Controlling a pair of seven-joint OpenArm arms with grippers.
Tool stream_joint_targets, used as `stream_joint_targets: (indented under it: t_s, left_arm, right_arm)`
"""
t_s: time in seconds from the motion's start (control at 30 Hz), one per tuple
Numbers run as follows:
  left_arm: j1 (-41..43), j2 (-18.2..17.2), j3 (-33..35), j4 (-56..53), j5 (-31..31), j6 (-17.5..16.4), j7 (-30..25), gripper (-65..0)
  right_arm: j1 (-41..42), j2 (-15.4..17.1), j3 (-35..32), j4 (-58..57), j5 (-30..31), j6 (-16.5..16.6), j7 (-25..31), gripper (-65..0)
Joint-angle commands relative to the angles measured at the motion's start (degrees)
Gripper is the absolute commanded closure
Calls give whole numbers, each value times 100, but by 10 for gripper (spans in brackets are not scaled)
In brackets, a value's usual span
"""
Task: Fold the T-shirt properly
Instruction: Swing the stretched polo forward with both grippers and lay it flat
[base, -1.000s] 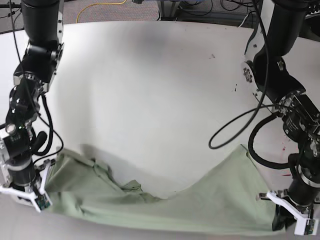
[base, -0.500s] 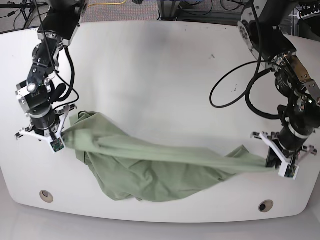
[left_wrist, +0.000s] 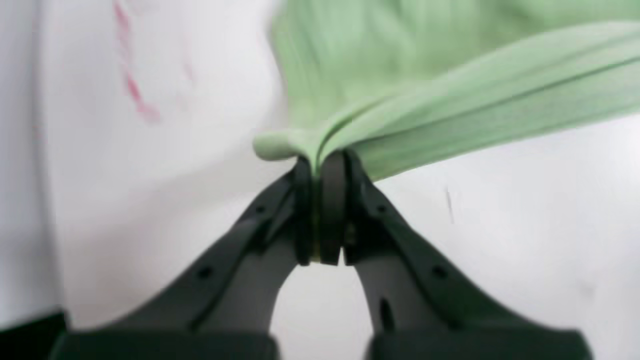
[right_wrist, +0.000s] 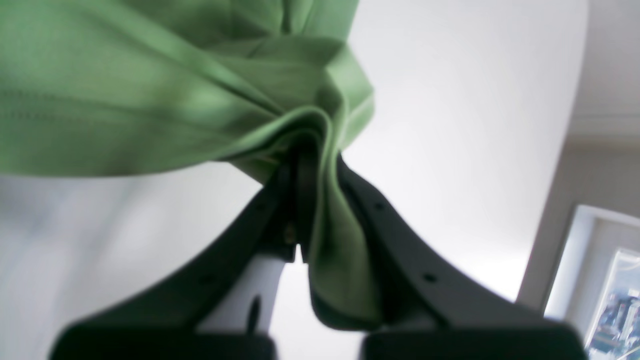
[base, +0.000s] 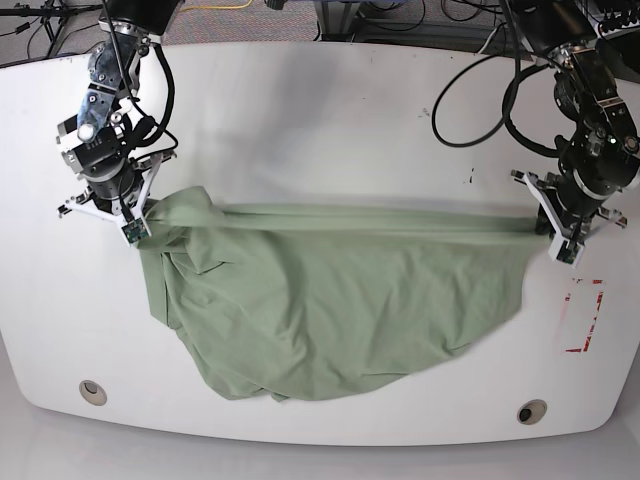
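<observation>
The pale sage-green T-shirt (base: 330, 300) is stretched across the white table (base: 320, 130), its top edge taut between both grippers and the rest hanging in loose folds toward the front edge. My left gripper (base: 550, 232), on the right in the base view, is shut on one end of that edge; the left wrist view shows its jaws closed on a thin fold of the T-shirt (left_wrist: 450, 115). My right gripper (base: 140, 222), on the left in the base view, is shut on a bunched corner of the T-shirt (right_wrist: 200, 100). Collar and logo do not show.
A red marking (base: 583, 315) lies on the table near the right edge. Two round holes (base: 92, 391) (base: 531, 411) sit near the front corners. Black cables (base: 480, 100) loop from the left arm over the back right of the table.
Both grippers have come down and moved toward the back of the table with the shirt, pulling its top edge straight. The cloth now spreads wider and flatter than before.
</observation>
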Motion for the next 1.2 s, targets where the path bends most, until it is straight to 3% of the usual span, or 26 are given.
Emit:
stream_joint_targets:
  t_s: [0.0,0.43,0.73,1.17]
  left_arm:
    - [358,-205,-57,114,155,38,-79,0]
    - [1632,-223,-593,114,146,21,-79,0]
    - [2133,-223,-874,106,190,-322,-79,0]
    - [2634,-223,-918,114,181,-322,-79,0]
  right_arm:
    - [-171,-24,62,98,-223,-77,-54,0]
    - [-1094,-359,62,98,-249,-77,-54,0]
    - [-1648,-464,79,98,-249,-77,-54,0]
    - [-2079,-745,686,98,-223,-77,-54,0]
